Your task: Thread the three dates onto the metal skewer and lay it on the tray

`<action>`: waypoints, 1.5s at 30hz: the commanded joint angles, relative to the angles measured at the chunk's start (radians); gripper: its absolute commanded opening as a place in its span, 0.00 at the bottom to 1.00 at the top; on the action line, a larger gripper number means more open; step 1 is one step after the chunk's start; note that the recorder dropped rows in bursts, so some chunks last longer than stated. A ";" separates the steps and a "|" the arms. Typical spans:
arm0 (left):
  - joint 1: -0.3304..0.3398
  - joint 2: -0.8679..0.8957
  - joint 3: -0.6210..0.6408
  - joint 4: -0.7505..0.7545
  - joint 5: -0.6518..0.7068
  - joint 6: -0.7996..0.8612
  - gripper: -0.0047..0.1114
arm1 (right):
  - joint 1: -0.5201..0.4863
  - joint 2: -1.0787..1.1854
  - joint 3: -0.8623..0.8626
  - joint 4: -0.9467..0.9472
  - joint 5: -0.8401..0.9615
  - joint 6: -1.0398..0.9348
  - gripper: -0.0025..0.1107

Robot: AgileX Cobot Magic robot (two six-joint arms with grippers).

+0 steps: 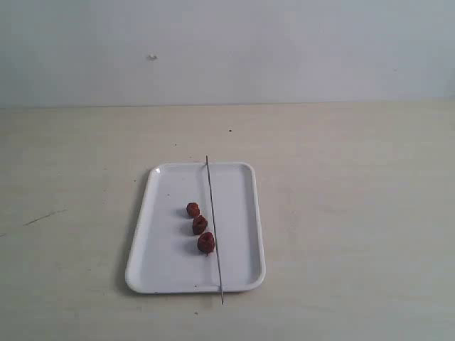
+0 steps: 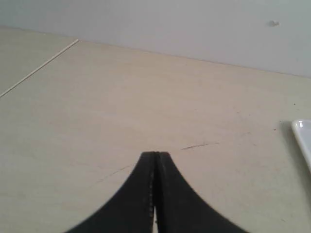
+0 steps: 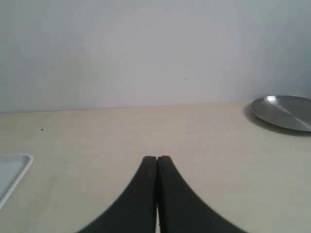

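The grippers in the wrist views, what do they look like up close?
Both the left gripper and the right gripper are plain matt black: two fingers each, wide at the base and curving in to a narrow blunt tip. No cables, markings or arms show.

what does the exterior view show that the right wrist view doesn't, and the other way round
Only the exterior view: the three dates in a row on the tray, beside the metal skewer, which lies lengthwise over the tray with both ends past the rim.
Only the right wrist view: the right gripper, jaws shut and empty, and a round silver dish on the table.
Both: the tray (just a corner in the wrist view), the table and the wall.
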 commanded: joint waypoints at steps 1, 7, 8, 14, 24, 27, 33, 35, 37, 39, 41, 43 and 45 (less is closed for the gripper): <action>0.001 -0.004 -0.003 -0.002 0.001 0.005 0.04 | -0.005 -0.006 0.003 -0.004 -0.001 -0.002 0.02; 0.001 -0.004 -0.003 -0.002 0.001 0.005 0.04 | -0.005 -0.006 0.003 -0.004 -0.001 -0.002 0.02; 0.001 -0.004 -0.003 -0.002 0.001 0.005 0.04 | -0.005 -0.006 0.003 -0.004 -0.001 -0.002 0.02; 0.001 -0.004 -0.003 -0.002 0.001 0.005 0.04 | -0.005 -0.006 0.003 -0.015 -0.028 -0.020 0.02; 0.001 -0.004 -0.003 -0.002 0.001 0.005 0.04 | -0.005 -0.006 0.003 0.045 -0.477 0.504 0.02; 0.001 -0.004 -0.003 -0.002 0.001 0.005 0.04 | -0.005 -0.006 -0.017 0.006 -0.719 0.670 0.02; 0.001 -0.004 -0.003 -0.002 0.001 0.005 0.04 | -0.005 0.188 -0.363 -0.137 -0.286 0.560 0.02; 0.001 -0.004 -0.003 -0.002 0.001 0.005 0.04 | -0.005 0.293 -0.486 -0.223 -0.122 0.520 0.02; 0.001 -0.004 -0.003 -0.002 0.001 0.005 0.04 | -0.005 0.412 -0.590 -0.260 0.058 0.449 0.02; 0.001 -0.004 -0.003 -0.002 0.001 0.005 0.04 | -0.002 0.555 -0.689 -0.242 0.243 0.345 0.02; 0.001 -0.004 -0.003 -0.002 0.001 0.005 0.04 | 0.001 0.697 -0.763 -0.190 0.374 0.301 0.02; 0.001 -0.004 -0.003 -0.002 0.001 0.005 0.04 | 0.001 0.815 -0.829 -0.102 0.488 0.204 0.02; 0.001 -0.004 -0.003 -0.002 0.001 0.005 0.04 | 0.001 0.932 -0.874 0.021 0.583 0.085 0.02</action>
